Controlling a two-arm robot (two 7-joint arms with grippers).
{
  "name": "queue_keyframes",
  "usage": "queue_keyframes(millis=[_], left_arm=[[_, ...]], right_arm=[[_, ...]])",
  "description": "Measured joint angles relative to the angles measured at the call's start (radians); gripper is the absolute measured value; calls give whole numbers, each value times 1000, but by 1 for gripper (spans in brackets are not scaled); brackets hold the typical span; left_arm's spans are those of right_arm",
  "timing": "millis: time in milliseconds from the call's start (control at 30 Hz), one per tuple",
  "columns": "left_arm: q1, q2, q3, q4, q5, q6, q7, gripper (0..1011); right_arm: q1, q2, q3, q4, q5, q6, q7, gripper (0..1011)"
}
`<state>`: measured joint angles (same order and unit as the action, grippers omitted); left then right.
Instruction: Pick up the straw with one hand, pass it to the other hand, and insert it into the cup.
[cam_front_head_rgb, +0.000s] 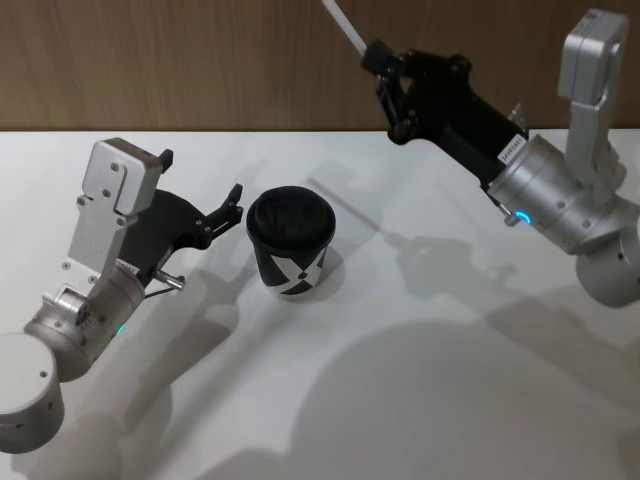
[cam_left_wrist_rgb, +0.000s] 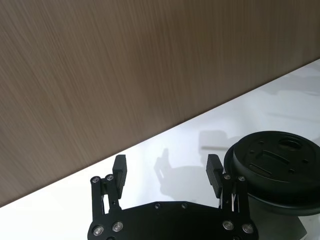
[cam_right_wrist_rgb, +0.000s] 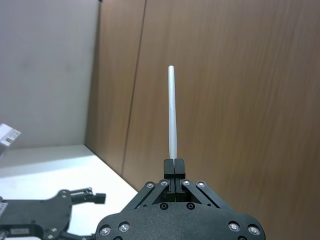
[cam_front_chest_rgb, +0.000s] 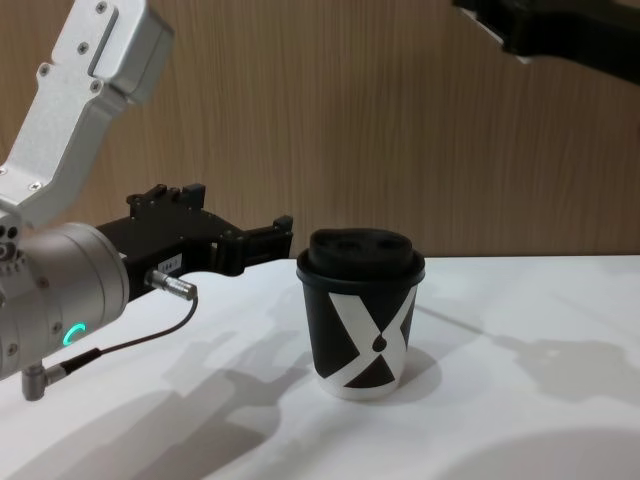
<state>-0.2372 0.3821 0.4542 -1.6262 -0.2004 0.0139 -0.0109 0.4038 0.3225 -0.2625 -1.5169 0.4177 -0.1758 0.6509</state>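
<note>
Straw (cam_right_wrist_rgb: 171, 112) pinched in right end effector (cam_right_wrist_rgb: 173, 165), high right of cup (cam_front_head_rgb: 290, 245); left end effector (cam_left_wrist_rgb: 167, 167) spread.

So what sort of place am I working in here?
Probably a lab or demo bench, not a café: bare white table, wood-panelled wall behind, one lidded paper cup. The right tool holds the straw raised above the table; the left tool sits open beside the cup.

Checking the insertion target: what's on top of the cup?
A black domed lid sits on the cup; nothing rests on it. Contents hidden by the lid. The straw is held high in the right gripper.
</note>
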Motion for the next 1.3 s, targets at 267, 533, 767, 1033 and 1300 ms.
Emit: queue_keyframes(millis=[267, 533, 767, 1033, 1300], left_arm=[[0, 0, 0, 0, 0, 0, 0, 1003], [0, 0, 0, 0, 0, 0, 0, 1002], [0, 0, 0, 0, 0, 0, 0, 1003], [0, 0, 0, 0, 0, 0, 0, 1003], [0, 0, 0, 0, 0, 0, 0, 1003]], right_arm=[[77, -29, -11, 97, 120, -3, 121, 6], [128, -65, -12, 182, 230, 31, 196, 6], [153, -87, -14, 239, 312, 85, 235, 6], [159, -83, -29, 277, 364, 144, 265, 6], [152, -63, -47, 286, 383, 178, 287, 6]])
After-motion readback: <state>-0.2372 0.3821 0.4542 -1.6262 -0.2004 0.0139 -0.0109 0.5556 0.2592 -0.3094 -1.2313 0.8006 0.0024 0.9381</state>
